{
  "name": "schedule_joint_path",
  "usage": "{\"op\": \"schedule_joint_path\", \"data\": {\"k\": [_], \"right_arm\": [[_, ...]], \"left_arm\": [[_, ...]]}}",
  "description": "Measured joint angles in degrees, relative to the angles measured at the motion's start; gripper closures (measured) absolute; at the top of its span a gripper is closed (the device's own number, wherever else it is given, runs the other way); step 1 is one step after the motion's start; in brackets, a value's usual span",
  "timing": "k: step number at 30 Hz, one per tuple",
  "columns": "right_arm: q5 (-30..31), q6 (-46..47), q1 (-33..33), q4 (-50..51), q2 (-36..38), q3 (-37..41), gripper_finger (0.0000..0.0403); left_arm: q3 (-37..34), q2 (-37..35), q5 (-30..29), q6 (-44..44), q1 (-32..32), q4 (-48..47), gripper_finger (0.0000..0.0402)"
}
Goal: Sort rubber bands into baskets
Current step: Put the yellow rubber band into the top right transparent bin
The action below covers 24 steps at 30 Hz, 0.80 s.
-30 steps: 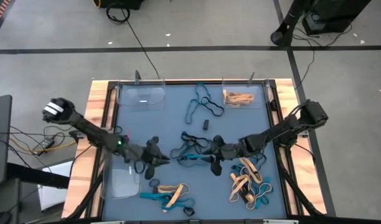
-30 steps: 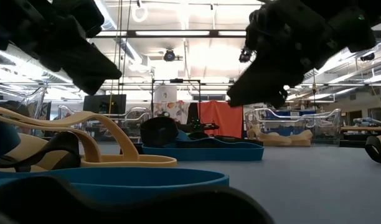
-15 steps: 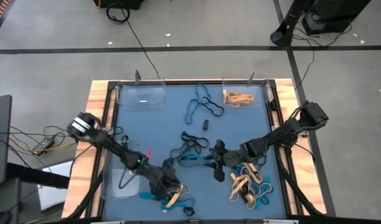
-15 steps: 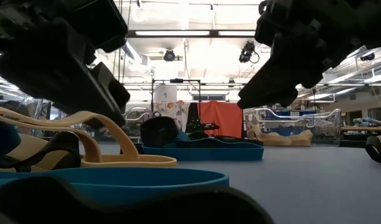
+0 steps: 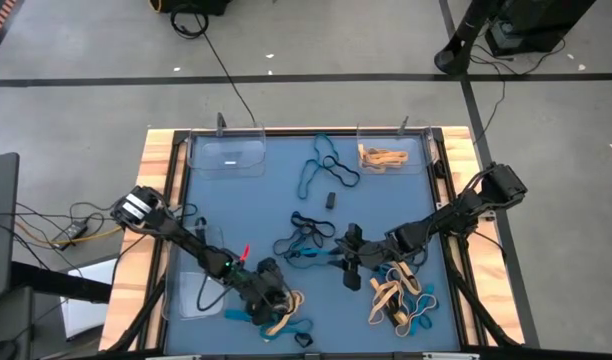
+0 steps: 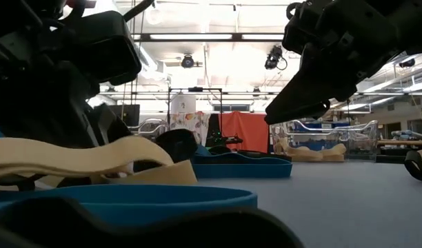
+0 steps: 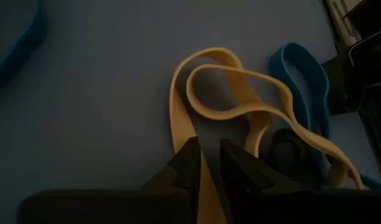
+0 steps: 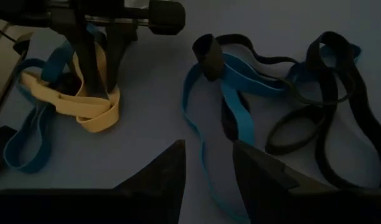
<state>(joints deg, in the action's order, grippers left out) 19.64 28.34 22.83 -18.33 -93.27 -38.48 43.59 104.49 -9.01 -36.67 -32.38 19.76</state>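
Rubber bands lie in clusters across the blue table (image 5: 246, 205): a tan and teal tangle (image 5: 281, 315) at the near edge, a black and teal bunch (image 5: 304, 240) at centre, tan and teal ones (image 5: 398, 295) near right. The left gripper (image 5: 269, 300) is down on the near tangle, its fingers (image 7: 189, 165) still parted at a tan band (image 7: 206, 93) (narrow gap, band between them). The right gripper (image 5: 348, 262) hangs over the centre bunch, fingers (image 8: 169, 171) parted, holding nothing. Clear baskets sit far left (image 5: 226, 155), far right (image 5: 391, 155) with tan bands inside, and near left (image 5: 191, 295).
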Motion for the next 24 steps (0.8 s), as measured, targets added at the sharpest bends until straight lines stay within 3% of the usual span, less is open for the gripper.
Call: {"op": "schedule_joint_path", "data": {"k": [5, 10, 14, 20, 24], "right_arm": [[0.39, 0.0, 0.0, 0.0, 0.0, 0.0, 0.0257], [0.37, 0.0, -0.02, 0.02, 0.0, 0.0, 0.0257], [0.37, 0.0, -0.01, 0.02, 0.0, 0.0, 0.0257], [0.33, 0.0, 0.0, 0.15, 0.0, 0.0, 0.0257], [0.24, 0.0, 0.0, 0.19, 0.0, 0.0, 0.0257]], "left_arm": [[2.94, 0.09, 0.2, 1.04, 0.0, -2.97, 0.0334], [8.67, 0.13, -0.79, 1.49, 0.0, -16.2, 0.0324], [11.5, 0.13, -3.1, 1.49, 0.0, -22.53, 0.0289], [11.98, 0.13, -3.79, 3.05, 0.02, -22.67, 0.0223], [11.99, 0.13, -3.81, 5.28, 0.11, -21.76, 0.0203]]}}
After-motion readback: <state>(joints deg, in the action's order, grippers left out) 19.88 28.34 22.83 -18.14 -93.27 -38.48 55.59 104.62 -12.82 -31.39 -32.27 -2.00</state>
